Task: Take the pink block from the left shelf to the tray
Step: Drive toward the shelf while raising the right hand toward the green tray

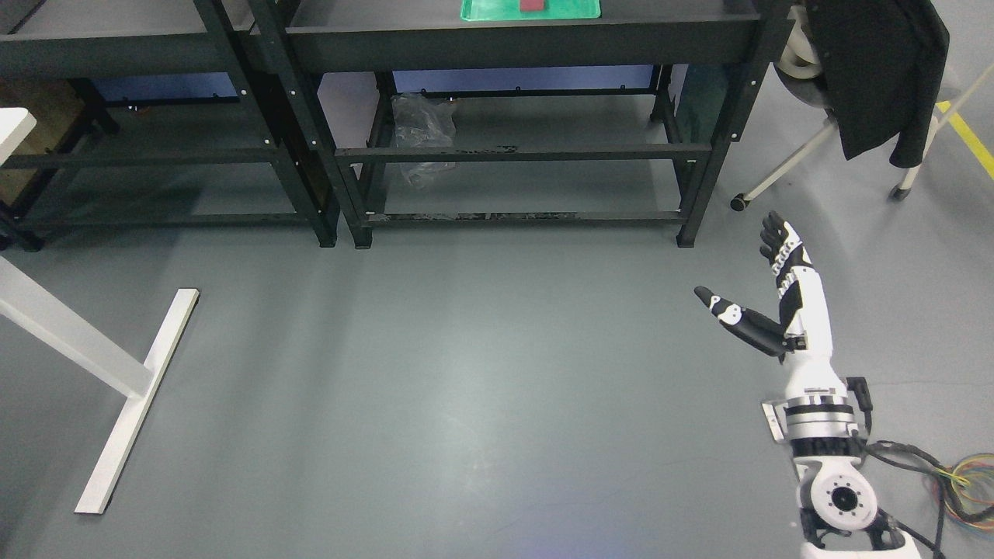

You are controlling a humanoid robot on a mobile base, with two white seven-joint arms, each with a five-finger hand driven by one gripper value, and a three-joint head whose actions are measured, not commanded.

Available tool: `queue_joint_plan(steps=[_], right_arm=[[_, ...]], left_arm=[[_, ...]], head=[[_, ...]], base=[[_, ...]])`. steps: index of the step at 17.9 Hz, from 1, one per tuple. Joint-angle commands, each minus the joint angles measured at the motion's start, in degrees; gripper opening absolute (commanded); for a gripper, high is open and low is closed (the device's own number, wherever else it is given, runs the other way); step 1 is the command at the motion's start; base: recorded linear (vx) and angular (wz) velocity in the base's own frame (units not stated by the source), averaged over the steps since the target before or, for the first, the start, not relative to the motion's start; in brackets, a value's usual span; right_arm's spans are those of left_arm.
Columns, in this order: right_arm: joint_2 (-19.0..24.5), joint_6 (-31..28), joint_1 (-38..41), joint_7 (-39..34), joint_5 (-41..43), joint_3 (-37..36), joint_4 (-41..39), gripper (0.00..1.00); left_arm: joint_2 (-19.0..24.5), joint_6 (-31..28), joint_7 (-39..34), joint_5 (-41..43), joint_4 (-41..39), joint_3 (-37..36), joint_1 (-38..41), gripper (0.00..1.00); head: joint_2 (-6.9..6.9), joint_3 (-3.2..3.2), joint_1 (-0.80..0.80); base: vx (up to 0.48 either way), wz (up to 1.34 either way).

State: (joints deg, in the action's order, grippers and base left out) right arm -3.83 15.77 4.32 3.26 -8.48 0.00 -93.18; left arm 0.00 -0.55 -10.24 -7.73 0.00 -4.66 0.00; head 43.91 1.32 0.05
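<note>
- Right hand (765, 291): white-and-black robot hand w/ fingers, arm entering from lower right corner. Fingers extended and spread, thumb splayed toward picture left; grasps nothing. Hand hangs in the air over bare grey floor (466, 373).
- Left hand: not seen in head view.
- Writing/labels: no legible print on any item; none on hand, shelf or tray at this resolution.
- Green flat plastic tray (481, 11): sits on top deck of right-hand black metal shelf unit (528, 46), at top edge of picture, partly cropped.
- Small reddish-pink block (533, 5): lies inside the tray, approx. centre of visible part; top cropped by picture edge. Colour reads more red than pink.
- Block vs. hand: block is well apart from right hand, up and to picture left of it, on the shelf top; hand is in front of and to the right of the shelf's right front leg. No contact.
- Left-hand black metal shelf unit (140, 54): stands just beside the right-hand unit, uprights nearly touching. Its visible decks show no block.
- Crumpled clear plastic bag (421, 128): on floor behind the right-hand unit's lower rails.
- White table leg w/ flat foot bar (136, 396): lower left, on floor.
- Dark jacket (877, 70): draped over a white-framed wheeled chair (776, 180), upper right.
- Yellow floor tape (967, 136): diagonal strip, far right edge.
- Bundled multicolour cables (967, 485): at right edge, near the arm's base.
</note>
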Motion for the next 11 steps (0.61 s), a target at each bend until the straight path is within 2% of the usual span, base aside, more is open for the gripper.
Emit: queue_joint_plan(steps=[1,3,7,11], right_arm=[[-5.5,2.3,-0.8,2.1,-47.8,-1.5,-0.5,1.00],[-3.8,4.8,-0.4,5.3,-46.3,-1.3,-0.5,1.00],[-0.8,4.7,-0.1,5.7,-47.1,-0.5,-0.5,0.99],[2.8,4.4,1.7,6.1,-55.3,3.0,-0.5,0.95]], left_arm=[[1.0,0.0,0.0,0.0,-1.0,0.0,-1.7,1.00],[1.0,0.0,0.0,0.0,-1.0,0.0,-1.7,1.00],[1.0,0.0,0.0,0.0,-1.0,0.0,-1.7,1.00],[1.0,0.0,0.0,0.0,-1.0,0.0,-1.8,1.00]], head=[[0.00,0.00,0.00],[0.00,0.00,0.00],[0.00,0.00,0.00],[0.00,0.00,0.00]], base=[[0.183,0.00],[0.192,-0.02],[0.190,-0.04],[0.167,0.13]])
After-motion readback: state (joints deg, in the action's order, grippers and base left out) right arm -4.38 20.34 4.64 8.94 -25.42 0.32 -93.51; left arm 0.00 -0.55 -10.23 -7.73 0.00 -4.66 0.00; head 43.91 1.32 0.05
